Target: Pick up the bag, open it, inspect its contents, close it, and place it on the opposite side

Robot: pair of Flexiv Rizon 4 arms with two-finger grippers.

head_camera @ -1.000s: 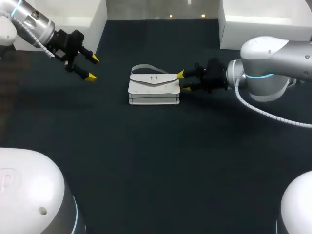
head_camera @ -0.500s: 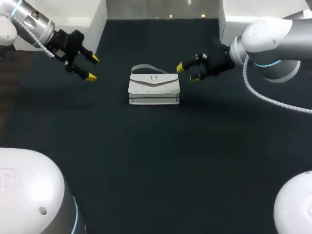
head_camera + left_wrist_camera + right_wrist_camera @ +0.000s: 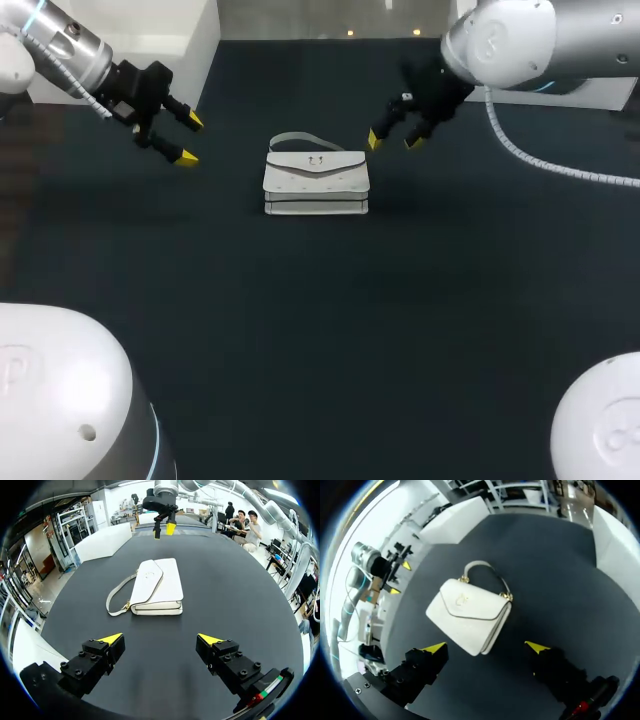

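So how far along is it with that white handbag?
Nothing shows as done: the bag lies flat on the table with its flap shut. In hand, nothing: the left gripper and the right gripper are both open and clear of it. Seemingly still left: lifting, opening, inspecting, closing and placing it across.

A dark, matte table with a plain flat top.

Right claw has pulled off the bag side and lifted away
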